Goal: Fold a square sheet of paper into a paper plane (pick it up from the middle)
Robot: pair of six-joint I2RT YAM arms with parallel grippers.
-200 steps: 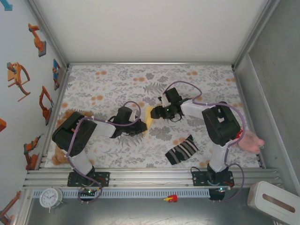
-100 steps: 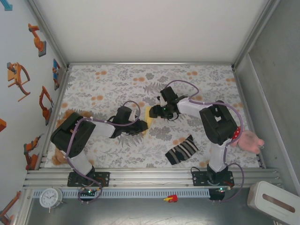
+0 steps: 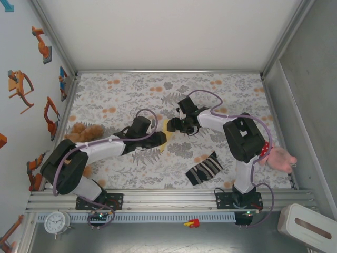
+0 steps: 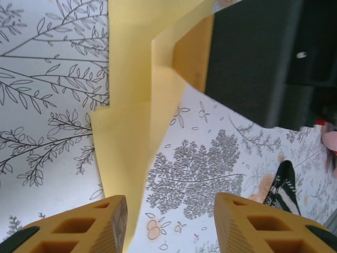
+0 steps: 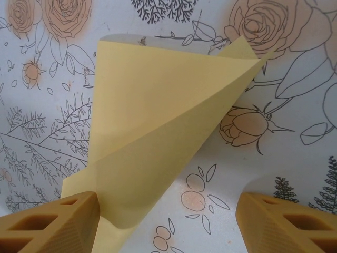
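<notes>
Yellow paper sheet, partly folded with one corner lifted, lies between the wide-apart fingers of the right gripper, which do not clamp it. The left gripper is also apart, and a folded strip of the sheet runs beside its left finger. Both grippers meet over the middle of the flowered table. Nearer the bases lies the striped sock.

A robotics lab cell: aluminium frame rails, white panel walls, floral-covered table.
</notes>
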